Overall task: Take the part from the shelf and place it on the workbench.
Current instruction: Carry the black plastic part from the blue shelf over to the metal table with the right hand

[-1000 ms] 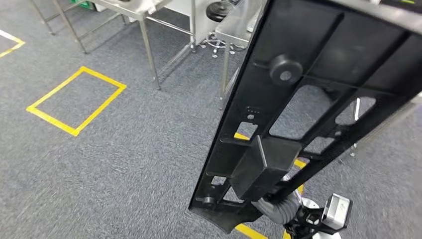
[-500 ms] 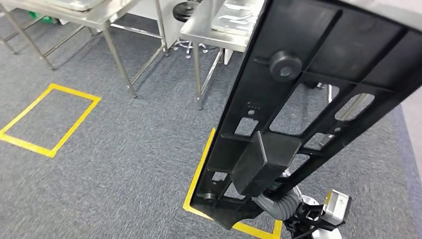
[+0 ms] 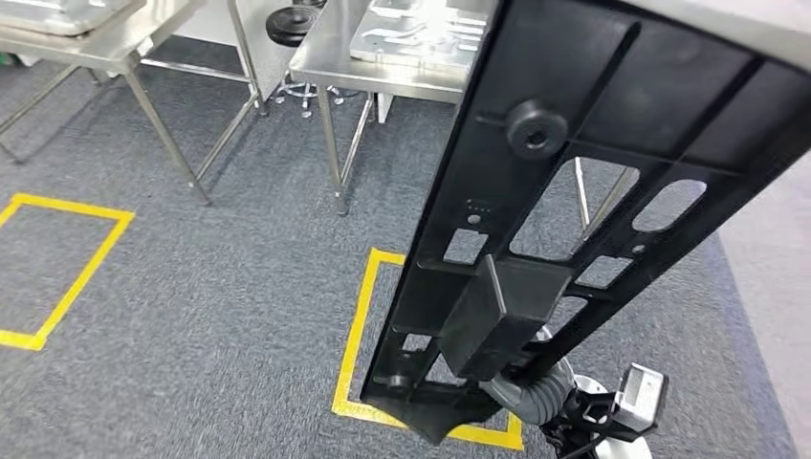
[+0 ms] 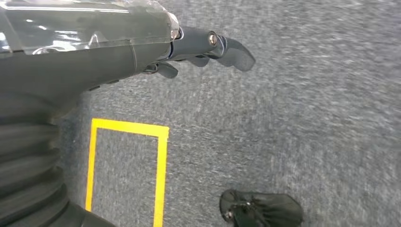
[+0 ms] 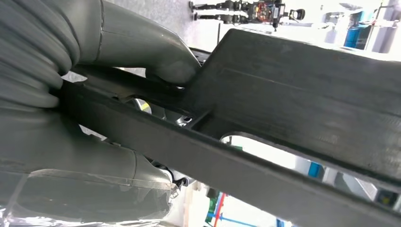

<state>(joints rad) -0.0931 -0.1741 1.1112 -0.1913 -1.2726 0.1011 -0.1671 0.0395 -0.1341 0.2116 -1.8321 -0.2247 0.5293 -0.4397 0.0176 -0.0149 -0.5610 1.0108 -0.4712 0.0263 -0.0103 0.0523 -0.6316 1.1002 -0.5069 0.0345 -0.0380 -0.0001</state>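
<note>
A long black plastic part with ribs and cut-out windows stands tilted across the right of the head view, reaching from near the floor up past the top edge. My right hand grips its lower end, the thumb pressing on the part. In the head view the part hides this hand down to its ribbed wrist cover. My left hand hangs over the carpet, holding nothing, its fingers stretched out. The steel workbench stands ahead, partly behind the part.
Shiny metal trays lie on the workbench. A second steel table stands at the far left. Yellow tape rectangles mark the grey carpet. A dark round object sits behind the tables.
The whole scene has slid to the left, so the camera has turned. The tables and the yellow marks now sit further left and nearer. The part stays in my right hand as before.
</note>
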